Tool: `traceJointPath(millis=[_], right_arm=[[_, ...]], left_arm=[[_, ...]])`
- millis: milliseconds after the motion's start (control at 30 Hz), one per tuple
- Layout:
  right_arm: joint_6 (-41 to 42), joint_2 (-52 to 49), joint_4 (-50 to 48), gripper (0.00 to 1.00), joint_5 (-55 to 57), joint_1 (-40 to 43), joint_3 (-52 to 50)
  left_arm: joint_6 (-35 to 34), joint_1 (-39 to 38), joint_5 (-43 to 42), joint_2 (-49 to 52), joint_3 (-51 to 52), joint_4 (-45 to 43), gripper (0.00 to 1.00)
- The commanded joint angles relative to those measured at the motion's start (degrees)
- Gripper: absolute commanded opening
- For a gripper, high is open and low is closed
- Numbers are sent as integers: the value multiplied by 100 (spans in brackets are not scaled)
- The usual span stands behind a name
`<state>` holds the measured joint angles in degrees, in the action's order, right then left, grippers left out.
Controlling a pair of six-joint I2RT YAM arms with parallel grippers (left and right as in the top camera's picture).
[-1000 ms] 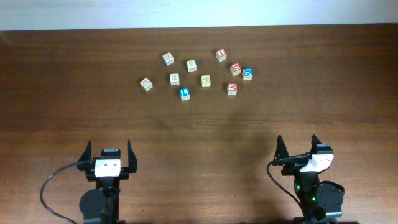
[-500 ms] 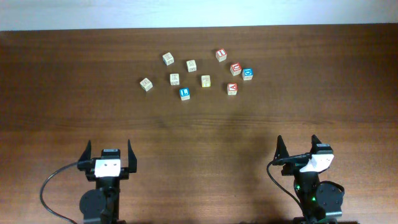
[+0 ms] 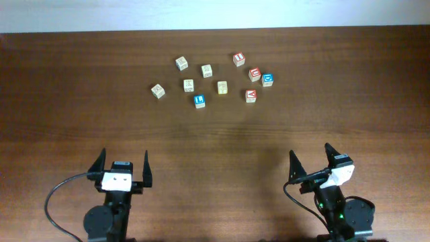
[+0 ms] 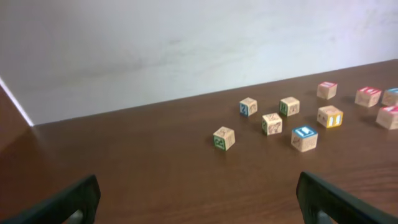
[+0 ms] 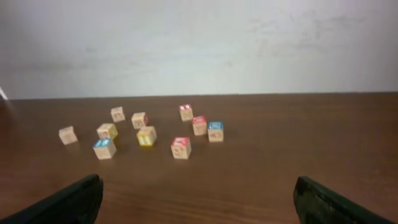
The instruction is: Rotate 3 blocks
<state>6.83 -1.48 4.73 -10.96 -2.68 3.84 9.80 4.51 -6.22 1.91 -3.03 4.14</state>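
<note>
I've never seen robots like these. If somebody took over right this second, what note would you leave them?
Left hand: open, empty, well above the near edge of the table.
Right hand: open, empty, also at the near edge.
Blocks: far side of the table, among other cubes. The blue "L" block is nearest the arms, the red-faced block is to its right, and the pale tan block is at the left end. Neither hand is near them.
Done: nothing evident.
Left: probably all three rotations.
</note>
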Motion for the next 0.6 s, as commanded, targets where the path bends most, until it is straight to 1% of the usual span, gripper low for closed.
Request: traceJointPath(millis=[0,33,133,167,200,233,300,333,367,400,467,567], right_arm=[[118,-374,-15,98,-238,-31,684],[229,-645,9,98,-262,-31,957],[221,-1504,319,98,-437,-31,1792],[221,-2037,514,98,-538,-31,2291],[219,-2522,778,98,-562,-31,2765],[216,-3073,1082,98,-675,-31,3311],[197,-4280,1799,98,-905,-31,4507],[197,-4865,2232,98,-905,-33,5136],[199,-5344,2590,98,-933,-33,5683],[197,-6109,3150,98,-1047,-39,6590],[197,-7069,3799,98,-1115,-140,7726],[46,-8990,4999,98,-935,-621,9763]], left_arm=[[-68,-24,-249,544,-973,273,99],[-66,-22,-308,785,-1370,393,99],[-66,-22,-326,1414,-2100,649,99],[-70,-22,-391,1886,-2450,811,99],[-70,-22,-485,2122,-2647,890,99],[-70,-24,-597,2640,-3121,1038,99],[-70,-22,-767,3674,-4138,1622,99],[-68,-22,-929,4472,-4931,2280,99],[-68,-24,-968,4992,-5464,2706,99],[-68,-24,-973,6043,-6585,3593,99],[-68,-24,-973,7333,-8002,4763,99],[-68,-83,-1117,9388,-10236,6653,99]])
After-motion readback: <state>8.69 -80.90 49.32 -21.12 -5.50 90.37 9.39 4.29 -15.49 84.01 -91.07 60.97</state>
